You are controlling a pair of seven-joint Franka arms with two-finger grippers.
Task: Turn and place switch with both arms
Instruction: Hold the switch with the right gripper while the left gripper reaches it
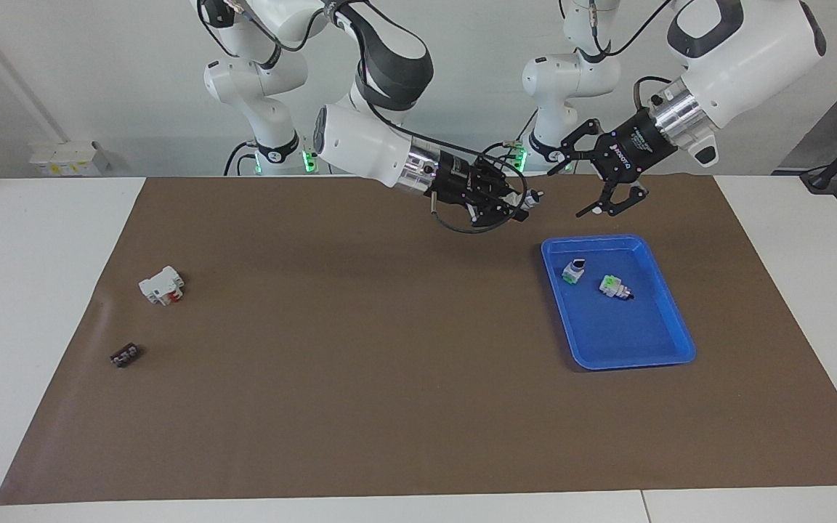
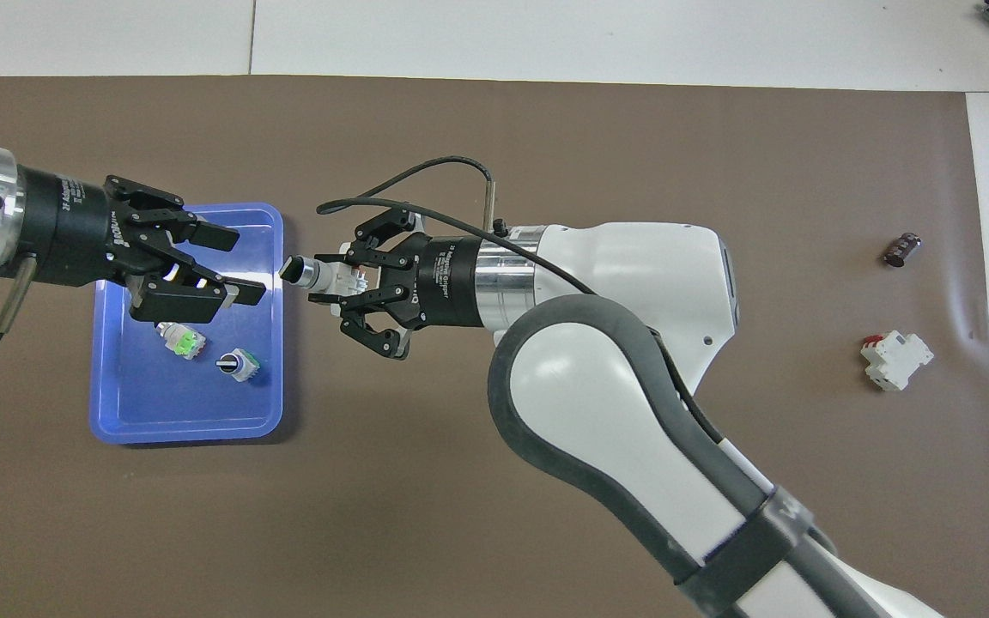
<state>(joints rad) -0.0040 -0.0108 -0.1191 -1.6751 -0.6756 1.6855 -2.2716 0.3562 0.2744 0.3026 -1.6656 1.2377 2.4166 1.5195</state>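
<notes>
Facing view: the switch [image 1: 527,199] is pinched in the right gripper [image 1: 514,205], held in the air over the brown mat [image 1: 331,363] beside the blue tray [image 1: 669,319]. The left gripper [image 1: 569,183] is seen with fingers spread, just short of the switch.

Overhead view: 2 green-marked switches [image 2: 178,340] [image 2: 237,365] are seen in the tray, the left gripper over it.

switch [image 2: 316,273] body half hidden inside right gripper [image 2: 323,283]; orange section barely discernible
</notes>
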